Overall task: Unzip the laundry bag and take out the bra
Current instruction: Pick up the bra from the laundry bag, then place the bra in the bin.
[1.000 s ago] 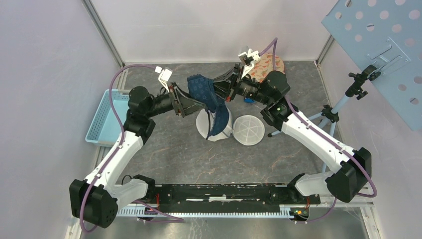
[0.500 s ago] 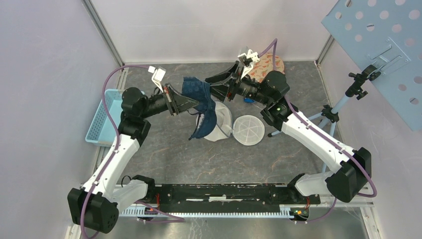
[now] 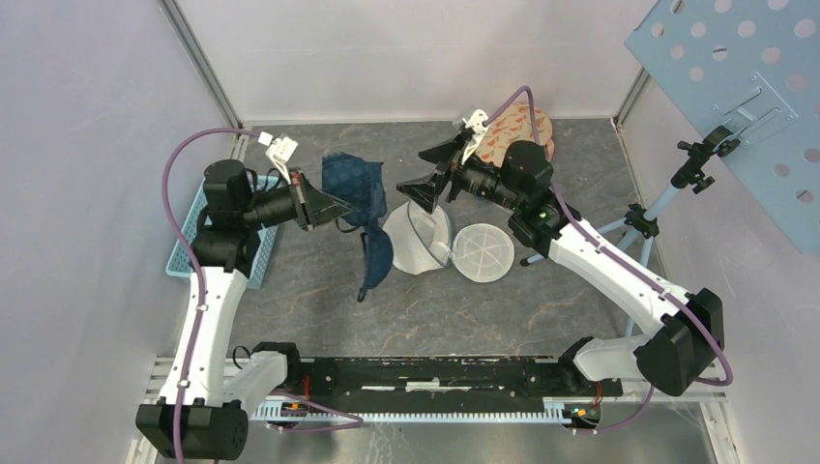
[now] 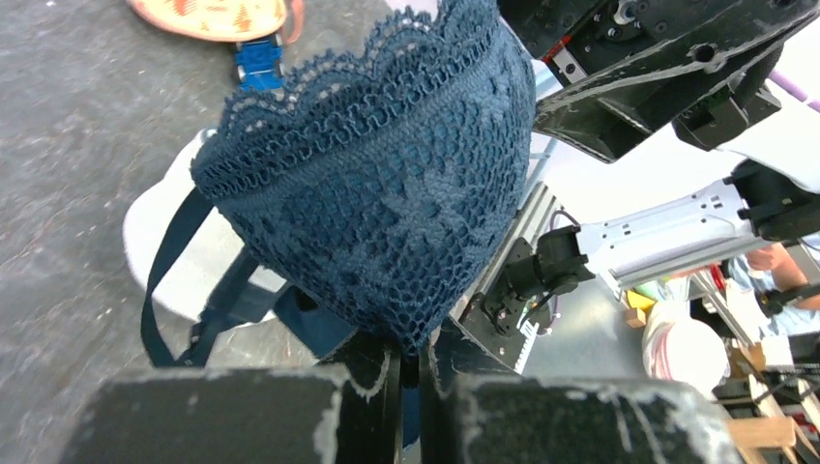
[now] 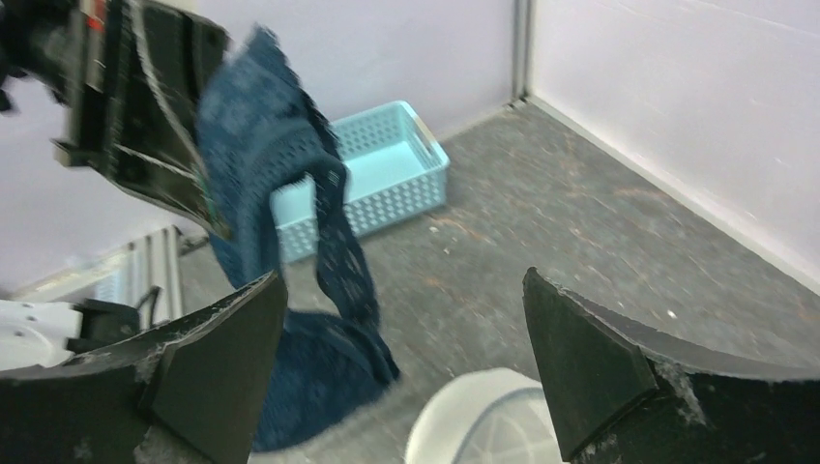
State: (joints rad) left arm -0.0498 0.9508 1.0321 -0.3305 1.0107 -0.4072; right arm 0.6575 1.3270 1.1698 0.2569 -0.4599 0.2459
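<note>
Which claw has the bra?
The left claw, shut on the dark blue lace bra that hangs from it. The right claw stands wide open, holding nothing.

The bra [image 4: 387, 193] is seen in dark navy lace, worked with a floral openwork pattern and edged with scallops, and its straps are plain navy. The laundry bag [image 3: 418, 246] is shown in white mesh. The desk [image 3: 464, 309] is marked by dark grey, stone-like mottling, the basket [image 3: 189, 242] is coloured pale blue and pierced with rows of small holes, and a rounded object [image 3: 517, 126] is patterned in orange and cream. The left arm [image 3: 208, 319] and right arm [image 3: 609, 271] are finished in white with black joints, the left hand [image 3: 340, 208] and right hand [image 3: 418, 171] in black, the cables [image 3: 172, 164] in purple, and a grey-blue panel [image 3: 735, 87] is dotted with round holes.
</note>
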